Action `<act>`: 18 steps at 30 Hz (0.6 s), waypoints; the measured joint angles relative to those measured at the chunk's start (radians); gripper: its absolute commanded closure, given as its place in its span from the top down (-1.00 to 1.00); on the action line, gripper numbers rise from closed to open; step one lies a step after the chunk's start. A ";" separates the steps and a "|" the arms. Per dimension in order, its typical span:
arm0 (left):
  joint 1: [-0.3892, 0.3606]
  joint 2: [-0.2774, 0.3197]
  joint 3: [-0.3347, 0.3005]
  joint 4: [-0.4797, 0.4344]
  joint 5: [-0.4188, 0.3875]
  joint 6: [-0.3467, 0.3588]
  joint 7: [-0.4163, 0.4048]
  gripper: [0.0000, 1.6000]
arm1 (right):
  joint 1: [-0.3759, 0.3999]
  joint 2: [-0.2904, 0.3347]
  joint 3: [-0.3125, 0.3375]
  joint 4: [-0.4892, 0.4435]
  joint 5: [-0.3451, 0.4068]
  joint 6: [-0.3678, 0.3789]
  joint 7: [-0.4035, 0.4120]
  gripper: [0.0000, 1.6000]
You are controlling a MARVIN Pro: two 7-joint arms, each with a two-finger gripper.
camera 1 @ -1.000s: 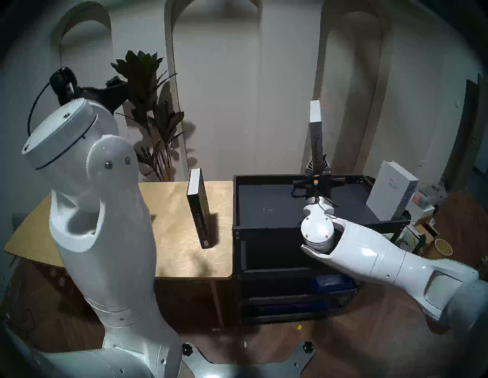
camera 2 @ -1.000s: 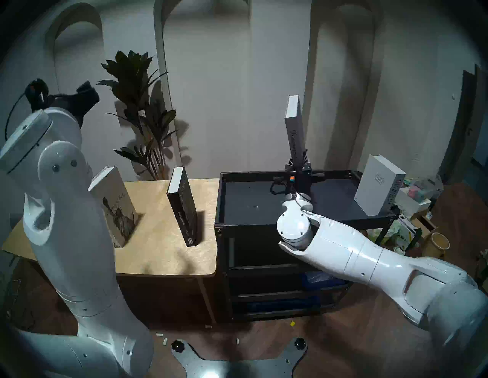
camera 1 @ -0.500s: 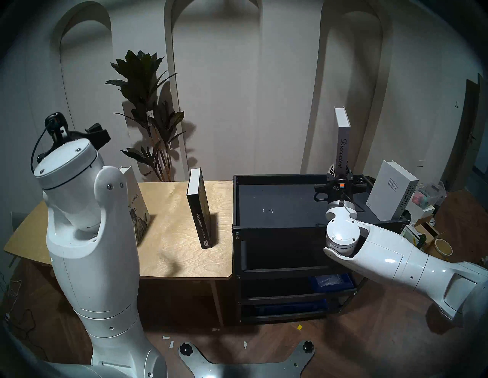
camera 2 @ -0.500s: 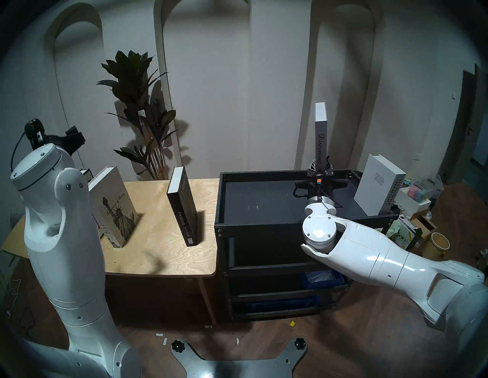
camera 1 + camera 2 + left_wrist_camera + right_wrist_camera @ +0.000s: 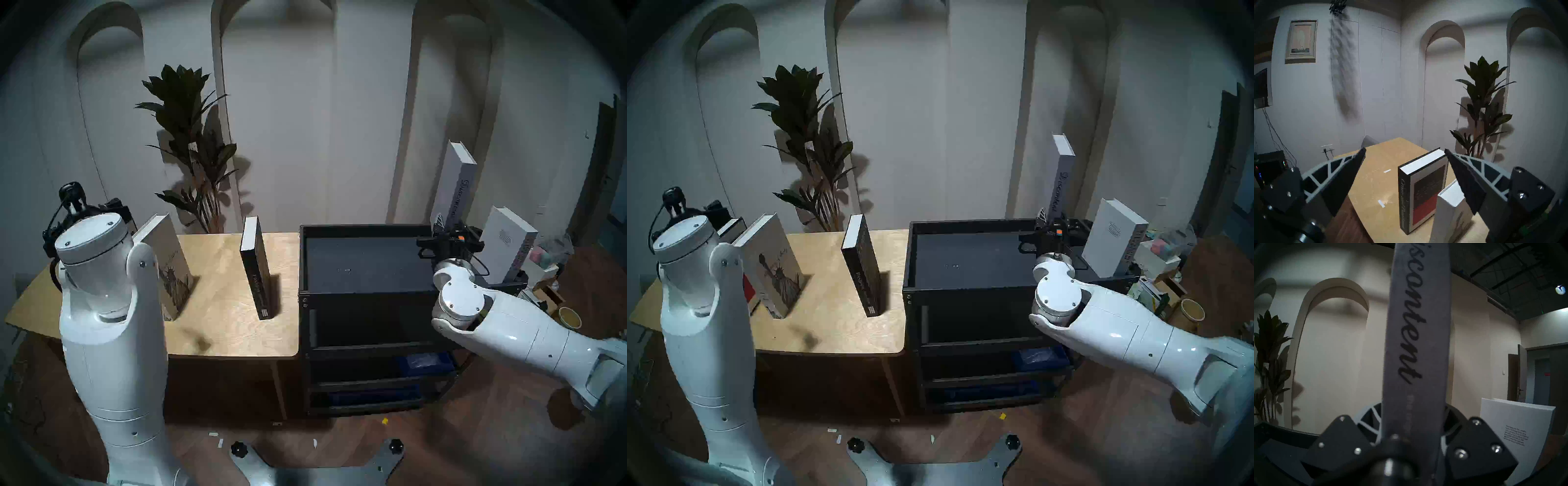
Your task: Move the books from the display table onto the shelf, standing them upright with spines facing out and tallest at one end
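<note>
My right gripper (image 5: 445, 225) is shut on the lower end of the grey "Discontent" book (image 5: 454, 183), whose spine fills the right wrist view (image 5: 1417, 344). It holds the book, tilted right, over the back right of the black shelf (image 5: 366, 292). The white yearbook (image 5: 502, 247) stands just right of it. On the display table (image 5: 224, 325) stand the black "Fashion" book (image 5: 256, 271), the Statue of Liberty book (image 5: 169, 268) and "Crime and Punishment" (image 5: 1422, 190). My left gripper (image 5: 1404, 149) is open and empty above the last two.
A potted plant (image 5: 193, 146) stands behind the table. Boxes and a paper cup (image 5: 570, 317) clutter the floor right of the shelf. Blue bins (image 5: 425, 363) sit on its lower tiers.
My right gripper has carried the "Discontent" book to the right, close to the white yearbook, and the book now tilts right. My left arm has come down toward the books at the table's left.
</note>
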 measured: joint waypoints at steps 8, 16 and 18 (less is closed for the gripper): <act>0.057 0.025 -0.013 0.000 0.008 0.000 -0.020 1.00 | -0.037 0.067 0.008 -0.036 0.084 -0.038 0.032 -1.00; 0.128 0.056 -0.010 -0.007 0.019 -0.003 -0.050 1.00 | -0.069 0.156 0.014 -0.061 0.147 -0.067 0.088 -1.00; 0.142 0.063 -0.004 -0.009 0.022 -0.005 -0.056 1.00 | -0.069 0.174 0.017 -0.071 0.153 -0.071 0.106 -1.00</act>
